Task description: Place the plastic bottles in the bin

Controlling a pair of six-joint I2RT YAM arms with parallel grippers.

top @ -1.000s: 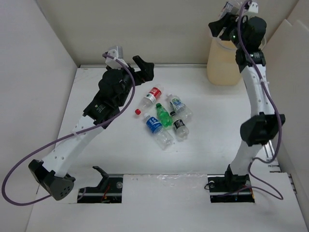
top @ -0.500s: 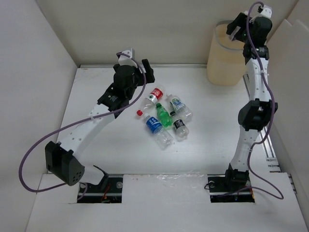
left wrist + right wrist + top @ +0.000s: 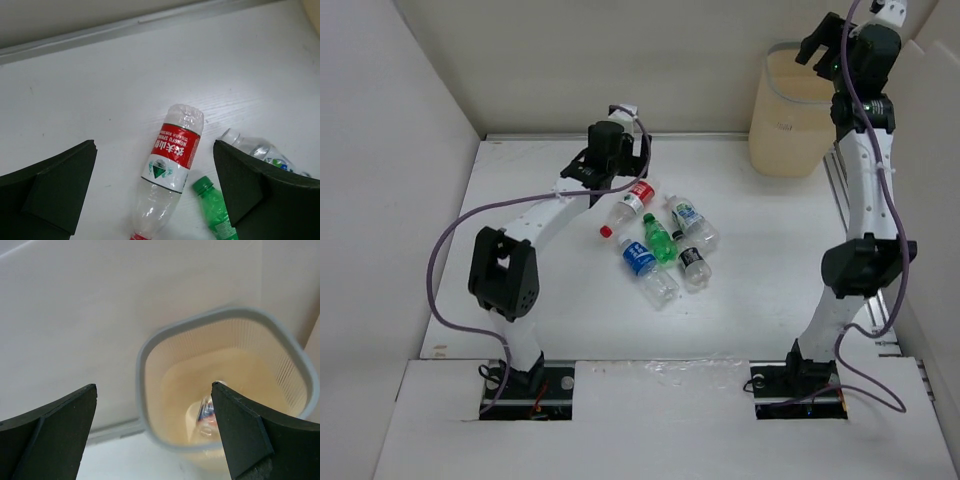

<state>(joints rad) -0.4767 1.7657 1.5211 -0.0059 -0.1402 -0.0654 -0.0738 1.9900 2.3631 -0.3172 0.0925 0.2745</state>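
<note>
Left gripper [image 3: 154,144]: jaws spread wide, hovering over red-label bottle [image 3: 172,150]; has swung in from left since earlier.
Plastic bottles [image 3: 670,250]: five, small, lying clustered mid-table [image 3: 540,300]; four clear, one green bottle [image 3: 660,238]; unmoved.
Bin [image 3: 775,135]: beige, grey rim, far right; single bottle [image 3: 206,412] inside.
Right gripper [image 3: 153,386]: spread, empty, above bin; has shifted rightward.

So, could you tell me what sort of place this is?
Likely a robotics lab test cell: a white walled table, two robot arms bolted at its edge, staged plastic bottles, a bin.
</note>
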